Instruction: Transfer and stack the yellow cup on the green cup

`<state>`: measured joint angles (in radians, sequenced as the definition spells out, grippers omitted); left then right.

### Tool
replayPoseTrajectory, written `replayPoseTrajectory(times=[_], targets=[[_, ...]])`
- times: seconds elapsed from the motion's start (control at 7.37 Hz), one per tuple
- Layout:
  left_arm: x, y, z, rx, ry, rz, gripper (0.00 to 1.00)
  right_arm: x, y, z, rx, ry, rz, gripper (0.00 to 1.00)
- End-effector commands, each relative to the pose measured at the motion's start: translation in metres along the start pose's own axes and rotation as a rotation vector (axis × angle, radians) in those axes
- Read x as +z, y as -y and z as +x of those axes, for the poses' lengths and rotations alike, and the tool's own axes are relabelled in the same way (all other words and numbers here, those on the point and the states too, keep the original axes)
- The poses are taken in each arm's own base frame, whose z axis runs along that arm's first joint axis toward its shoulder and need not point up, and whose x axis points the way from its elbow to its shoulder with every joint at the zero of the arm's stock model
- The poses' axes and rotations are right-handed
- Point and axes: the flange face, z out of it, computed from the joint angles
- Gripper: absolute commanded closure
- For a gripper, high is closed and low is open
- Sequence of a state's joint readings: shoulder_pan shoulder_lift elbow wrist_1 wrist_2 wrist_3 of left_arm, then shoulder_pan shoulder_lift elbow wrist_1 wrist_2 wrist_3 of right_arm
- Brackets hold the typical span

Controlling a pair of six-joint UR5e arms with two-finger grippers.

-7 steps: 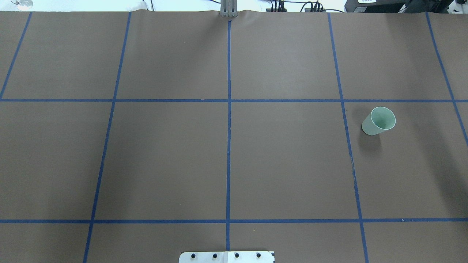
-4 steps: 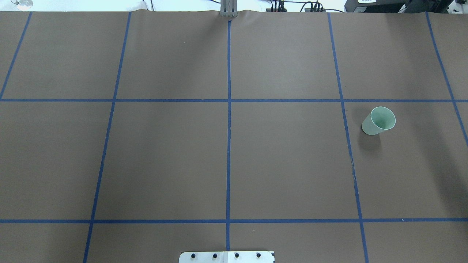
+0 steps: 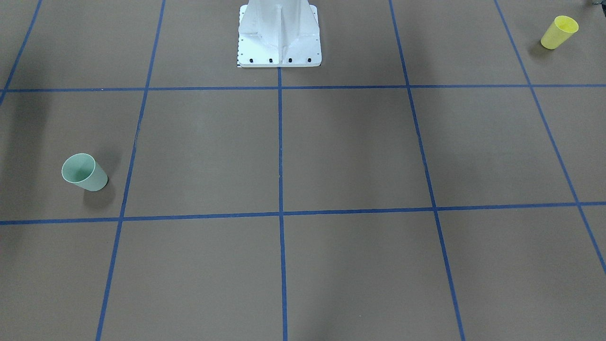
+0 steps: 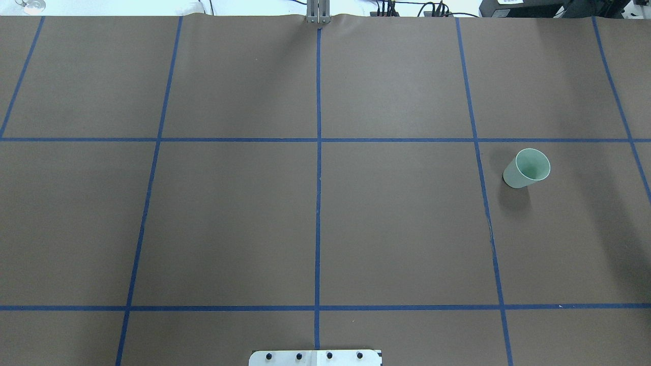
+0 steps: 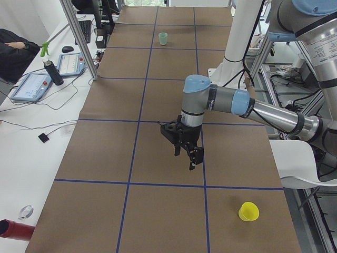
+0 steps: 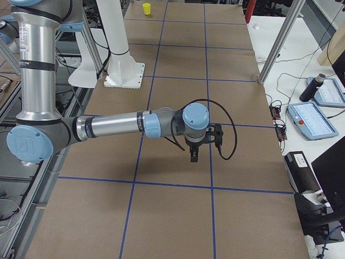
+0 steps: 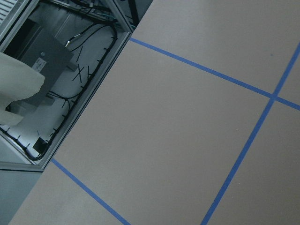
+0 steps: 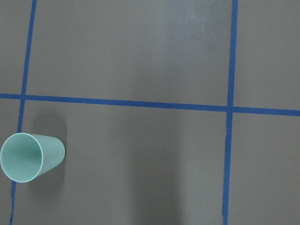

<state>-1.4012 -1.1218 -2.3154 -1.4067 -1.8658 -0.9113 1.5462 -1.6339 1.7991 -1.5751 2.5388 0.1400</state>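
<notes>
The yellow cup [image 3: 559,32] stands upright, mouth up, on brown paper taped with a blue grid. It sits far out to the robot's left of the white robot base [image 3: 279,38], about level with that base and close to the robot's edge of the table [image 3: 355,151]. Nothing touches it.

The green cup [image 3: 84,172] also stands upright and alone. It is far out to the robot's right of the base and further forward from it, toward the operators' side. The two cups are well apart, with the base roughly between them.

The left gripper [image 5: 185,159] hangs above the paper with its fingers pointing down, forward of the base and far out to the robot's left of it. It shows only in the side view, and its jaws stand wide open. The right gripper [image 6: 194,156] hangs likewise forward of the base on the robot's right; its jaws are wide open too. Both appear to hold nothing.

The task looks not yet begun. The left arm is the nearer one to the yellow cup. From that gripper the cup lies about as far out to the robot's left, but back toward the robot's edge. Its long axis is vertical, so a downward grasp across the rim or wall would suit.
</notes>
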Motion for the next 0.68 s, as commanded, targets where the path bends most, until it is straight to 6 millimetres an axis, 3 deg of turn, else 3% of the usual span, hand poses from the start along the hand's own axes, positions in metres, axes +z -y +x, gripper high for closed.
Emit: replayPoseTrajectory(times=[0.0,0.54], targets=[[0.018,-0.03,0.011,-0.166,0.098,0.02,0.0,-0.001,0.001,-0.002,0.008,0.006,0.002,0.0],[0.067,-0.095,0.032,-0.378,0.346,0.091,0.0,-0.005,0.006,-0.008,-0.009,0.008,0.011,0.0]])
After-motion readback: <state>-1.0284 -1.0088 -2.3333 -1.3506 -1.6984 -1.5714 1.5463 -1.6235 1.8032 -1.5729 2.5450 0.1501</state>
